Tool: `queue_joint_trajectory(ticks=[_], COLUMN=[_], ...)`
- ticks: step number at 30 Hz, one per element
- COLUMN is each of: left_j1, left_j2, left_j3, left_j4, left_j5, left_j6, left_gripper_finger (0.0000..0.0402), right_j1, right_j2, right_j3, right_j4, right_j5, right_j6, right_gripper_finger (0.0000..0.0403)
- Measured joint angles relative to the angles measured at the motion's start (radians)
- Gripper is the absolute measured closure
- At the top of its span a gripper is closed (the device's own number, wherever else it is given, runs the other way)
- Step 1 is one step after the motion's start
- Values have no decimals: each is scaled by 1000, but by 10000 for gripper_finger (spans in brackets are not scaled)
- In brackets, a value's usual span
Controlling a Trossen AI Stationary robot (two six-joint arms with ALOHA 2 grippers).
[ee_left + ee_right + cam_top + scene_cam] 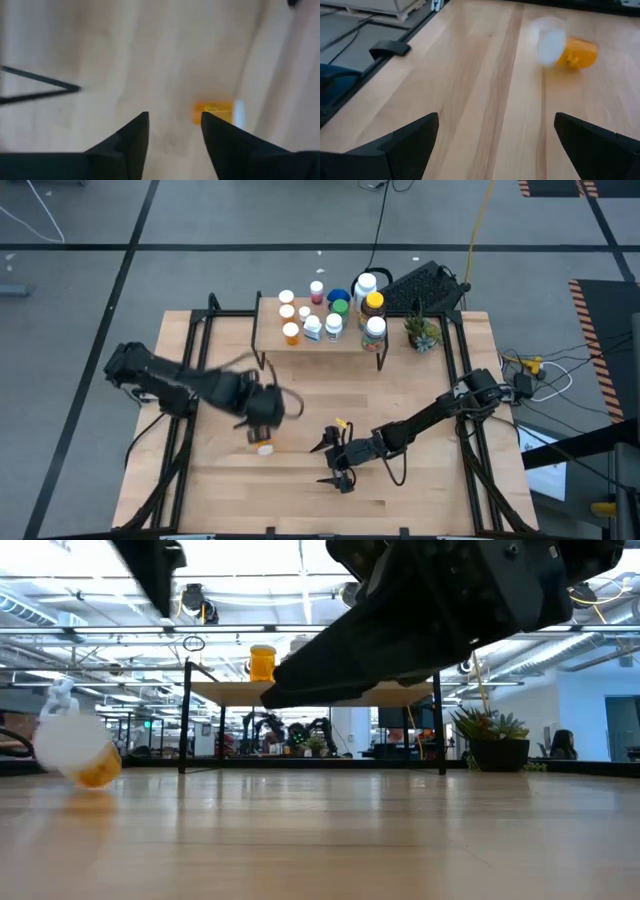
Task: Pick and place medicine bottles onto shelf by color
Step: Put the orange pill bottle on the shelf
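Left claw [264, 420] hovers parted and empty well above an orange bottle [264, 447] lying on its side on the table [300, 500], its white cap facing the front edge; the right claw [335, 463] is also spread and empty.

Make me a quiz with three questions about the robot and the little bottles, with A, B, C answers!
1. Where is the orange bottle with the white cap?
A. on the shelf
B. lying on the table
C. in the plant pot

2. What colour is the bottle with the green cap on the shelf?
A. blue
B. red
C. black

3. How are the left gripper fingers?
A. shut on a bottle
B. open, holding nothing
C. shut on the plant

Answers: 1 B, it lies on its side on the tabletop below the left gripper. 2 A, it looks blue in the high view. 3 B, the left wrist view shows nothing held between them.
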Motion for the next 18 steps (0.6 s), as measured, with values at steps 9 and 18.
queue_joint_trajectory(ticks=[9, 18], left_j1=[111, -26], left_j2=[0, 0], left_j3=[-17, -255], left_j4=[9, 310], left_j5=[16, 103], left_j6=[227, 453], left_gripper_finger=[252, 165], right_j1=[7, 7], right_j2=[0, 0], right_j3=[-10, -153], right_j4=[-82, 143], right_j5=[3, 3], right_j6=[7, 96], right_gripper_finger=[11, 11])
